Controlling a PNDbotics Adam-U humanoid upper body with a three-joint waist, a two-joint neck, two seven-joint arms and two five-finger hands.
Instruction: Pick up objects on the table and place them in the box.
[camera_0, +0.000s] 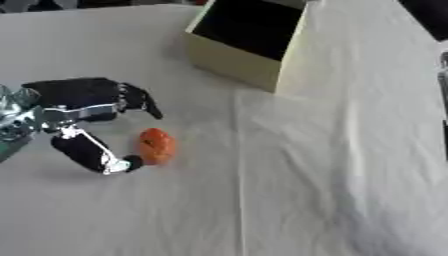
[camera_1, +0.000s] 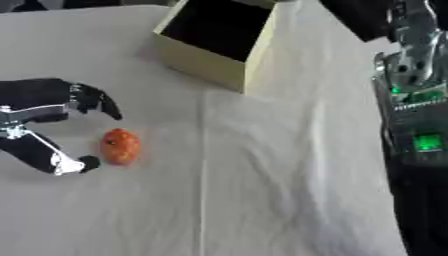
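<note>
A small orange-red oval object (camera_0: 157, 145) lies on the white cloth at the left of the table. My left hand (camera_0: 83, 100) hovers just to its left, open, with the fingers spread above the object and the thumb (camera_0: 118, 163) low beside it, nearly touching. Nothing is held. The cream cardboard box (camera_0: 229, 59) stands at the back centre, its dark inside showing. Of my right side only the arm (camera_1: 413, 75) and part of the hand show at the right edge in the right eye view; the rest of the hand is out of view.
The white cloth (camera_0: 306, 175) covers the whole table, with a fold line running down its middle. The right arm's electronics with green lights (camera_1: 427, 142) fill the right edge.
</note>
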